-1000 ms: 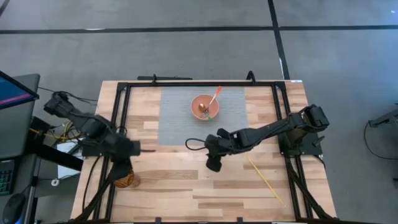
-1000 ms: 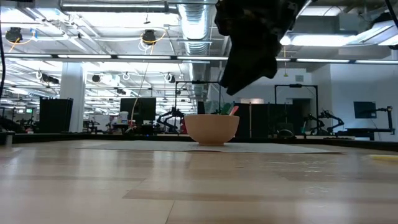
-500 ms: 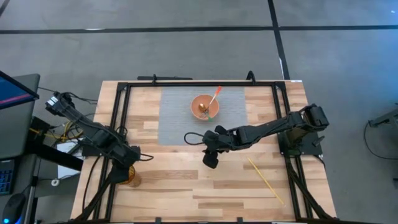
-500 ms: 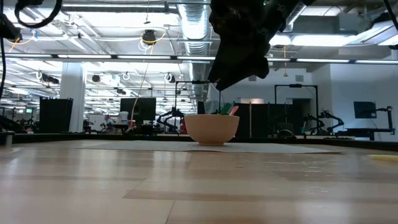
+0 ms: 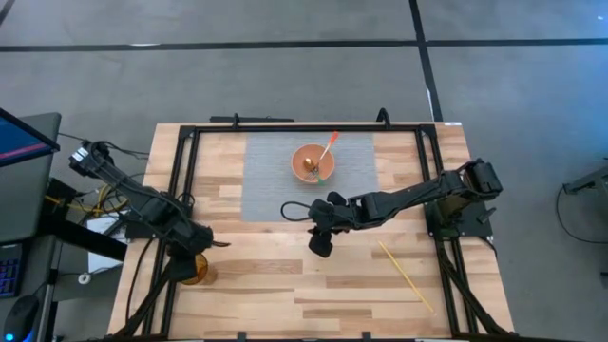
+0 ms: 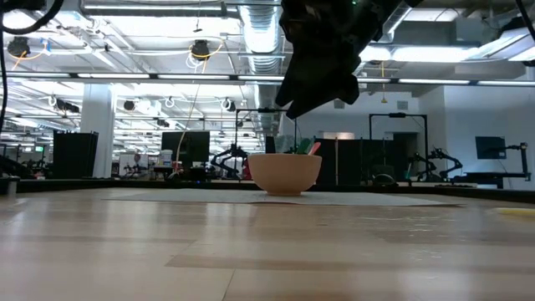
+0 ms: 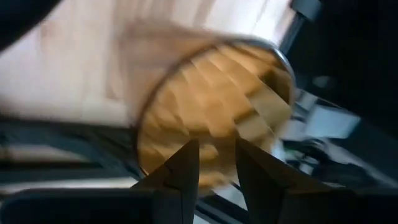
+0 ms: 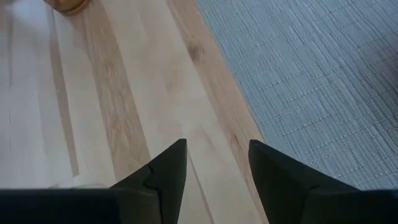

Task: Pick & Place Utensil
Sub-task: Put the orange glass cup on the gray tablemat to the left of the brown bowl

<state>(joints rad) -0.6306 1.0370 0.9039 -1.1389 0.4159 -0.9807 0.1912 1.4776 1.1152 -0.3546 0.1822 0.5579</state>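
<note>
1. Pale butcher-block wooden table (image 5: 266, 285) fills the high view. My right gripper (image 5: 320, 246) hangs over bare planks just past the front edge of the grey woven rectangular mat (image 5: 271, 180), its dark arm stretched in from the table's right side. My left gripper (image 5: 211, 244) sits near the table's left edge, beside the round amber glass cup (image 5: 193, 273). The terracotta round bowl (image 5: 312, 162) rests on the mat with an orange-handled utensil (image 5: 329, 146) leaning out of it. A thin pale wooden stick (image 5: 407, 275) lies on the planks toward the front right, well apart from both grippers.

2. Low view: the right gripper's dark bulk (image 6: 322, 58) hangs above the bowl (image 6: 284, 173), clear of the table; green and pink utensil tips (image 6: 308, 147) poke over the rim. No writing is legible.

3. Left wrist view: my fingers (image 7: 186, 171) stand slightly apart, empty, close over the cup's mouth (image 7: 214, 109), which looks lined with angular glass segments.

4. Right wrist view: my fingers (image 8: 165, 171) are spread, holding nothing, above smooth striped planks where they meet the ribbed mat (image 8: 323, 74).
</note>
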